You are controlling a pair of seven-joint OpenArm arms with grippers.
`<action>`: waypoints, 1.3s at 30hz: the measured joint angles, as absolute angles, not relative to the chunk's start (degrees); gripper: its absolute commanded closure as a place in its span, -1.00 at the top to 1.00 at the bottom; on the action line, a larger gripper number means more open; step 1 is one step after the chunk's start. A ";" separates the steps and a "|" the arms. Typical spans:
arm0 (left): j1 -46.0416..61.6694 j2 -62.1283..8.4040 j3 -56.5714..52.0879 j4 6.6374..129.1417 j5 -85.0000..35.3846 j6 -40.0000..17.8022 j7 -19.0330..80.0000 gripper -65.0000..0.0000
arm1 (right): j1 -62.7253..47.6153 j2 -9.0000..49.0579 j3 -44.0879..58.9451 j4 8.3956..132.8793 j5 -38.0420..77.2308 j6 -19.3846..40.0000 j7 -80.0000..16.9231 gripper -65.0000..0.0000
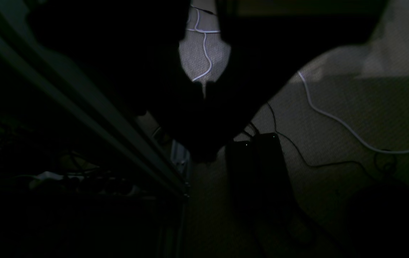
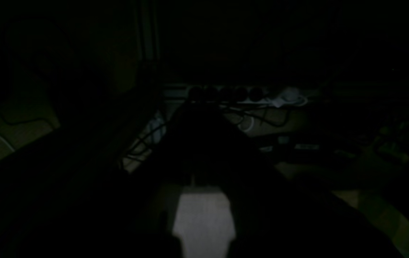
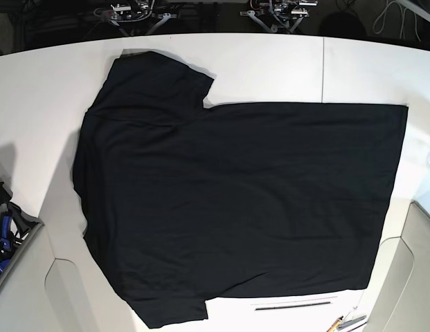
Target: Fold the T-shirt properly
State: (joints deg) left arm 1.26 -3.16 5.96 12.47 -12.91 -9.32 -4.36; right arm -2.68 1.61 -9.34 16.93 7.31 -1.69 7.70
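Note:
The T-shirt point(image 3: 235, 200) lies flat on the white table point(image 3: 270, 62), plain black side up, sleeves at the left and hem at the right. It covers most of the tabletop. No print shows. Both grippers show in the base view. In the wrist views, the left gripper point(image 1: 204, 89) is only a dark silhouette over carpeted floor, away from the shirt. The right gripper point(image 2: 199, 182) is likewise a dark silhouette over the floor. Both wrist views are too dark to show how the jaws stand. Nothing visibly sits in either gripper.
The grippers hang at the table's far edge. Pens point(image 3: 346, 321) lie at the front right corner. Below the table are a metal frame rail point(image 1: 82, 107), a black box point(image 1: 258, 157), a white cable point(image 1: 333, 118) and a power strip point(image 2: 226, 94).

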 measured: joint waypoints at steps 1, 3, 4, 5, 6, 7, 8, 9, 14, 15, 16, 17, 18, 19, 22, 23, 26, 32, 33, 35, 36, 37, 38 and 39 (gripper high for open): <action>1.26 -3.16 5.96 12.47 -12.91 -9.32 -4.36 -1.00 | -2.68 1.61 -9.34 16.93 7.31 -1.69 7.70 -1.00; 1.26 -3.16 5.96 12.49 -12.91 -9.32 -4.36 -1.00 | -2.66 1.61 -9.34 16.93 7.31 -1.69 7.70 -1.00; 1.28 -3.16 5.96 12.49 -12.91 -9.34 -4.36 -1.00 | -2.66 1.61 -9.34 16.93 7.31 -1.69 7.70 -1.00; 1.26 -3.16 5.96 12.47 -12.91 -9.34 -4.36 -1.00 | -2.66 1.58 -9.34 16.93 7.31 -1.69 7.70 -1.00; 1.26 -3.16 5.96 12.49 -12.91 -9.34 -4.36 -1.00 | -2.66 1.58 -9.34 16.93 7.31 -1.69 7.70 -1.00; 1.26 -3.16 5.96 12.49 -12.91 -9.32 -4.36 -1.00 | -2.68 1.58 -9.34 16.93 7.31 -1.69 7.70 -1.00; 1.26 -3.16 5.96 12.49 -12.91 -9.32 -4.36 -1.00 | -2.66 1.58 -9.34 16.93 7.31 -1.69 7.70 -1.00; 1.28 -3.18 5.96 12.49 -12.91 -9.34 -4.36 -1.00 | -2.68 1.61 -9.34 16.93 7.31 -1.69 7.70 -1.00; 1.26 -3.16 5.96 12.49 -12.91 -9.34 -4.36 -1.00 | -2.66 1.58 -9.34 16.93 7.29 -1.69 7.70 -1.00; 1.26 -3.16 5.96 12.49 -12.91 -9.34 -4.36 -1.00 | -2.68 1.61 -9.34 16.93 7.31 -1.69 7.70 -1.00; 1.26 -3.16 5.96 12.47 -12.91 -9.34 -4.36 -1.00 | -2.68 1.61 -9.34 16.93 7.31 -1.69 7.70 -1.00; 1.28 -3.16 5.96 12.47 -12.91 -9.34 -4.36 -1.00 | -2.68 1.58 -9.34 16.93 7.31 -1.69 7.70 -1.00; 1.26 -3.16 5.96 12.49 -12.91 -9.34 -4.36 -1.00 | -2.68 1.58 -9.34 16.93 7.31 -1.69 7.70 -1.00; 1.26 -3.16 5.96 12.49 -12.91 -9.34 -4.36 -1.00 | -2.66 1.61 -9.34 16.93 7.31 -1.69 7.70 -1.00; 1.26 -3.16 5.96 12.49 -12.91 -9.34 -4.36 -1.00 | -2.70 1.63 -9.34 17.61 6.13 -1.69 7.73 -1.00; 1.28 -3.18 5.96 12.49 -12.91 -9.34 -4.36 -1.00 | -2.98 1.65 -9.34 18.31 5.96 -1.69 7.86 -1.00; 2.09 -3.31 5.96 13.30 -12.93 -9.37 -4.40 -1.00 | -4.49 1.98 -9.34 21.98 5.32 -1.52 8.67 -1.00; 10.09 -5.02 6.00 23.35 -13.08 -9.47 -4.36 -1.00 | -10.39 3.57 -9.34 29.56 5.17 -1.45 8.51 -1.00; 11.81 -5.43 6.00 25.36 -13.06 -9.32 -4.32 -1.00 | -11.64 4.01 -9.34 30.61 5.10 -1.26 8.40 -1.00; 15.29 -6.00 6.00 29.47 -13.10 -9.26 -4.14 -1.00 | -13.82 5.10 -9.34 32.56 5.13 -1.34 8.19 -1.00; 16.73 -6.37 6.00 31.46 -13.15 -9.30 -4.29 -1.00 | -14.94 6.02 -9.34 33.56 5.28 -1.50 8.10 -1.00; 18.39 -6.55 6.00 33.43 -13.13 -9.43 -4.36 -1.00 | -16.01 6.94 -9.34 34.74 5.32 -1.50 8.25 -1.00; 19.97 -6.83 6.00 35.35 -13.28 -9.50 -4.43 -1.00 | -17.17 7.86 -9.34 35.97 5.30 -1.54 8.43 -1.00; 21.54 -7.07 6.02 37.21 -13.52 -9.45 -4.47 -1.00 | -18.57 8.78 -9.34 37.34 5.26 -1.63 8.43 -1.00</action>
State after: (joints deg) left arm 21.54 -7.07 6.02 37.21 -13.52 -9.45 -4.47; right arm -18.57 8.78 -9.34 37.34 5.26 -1.63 8.43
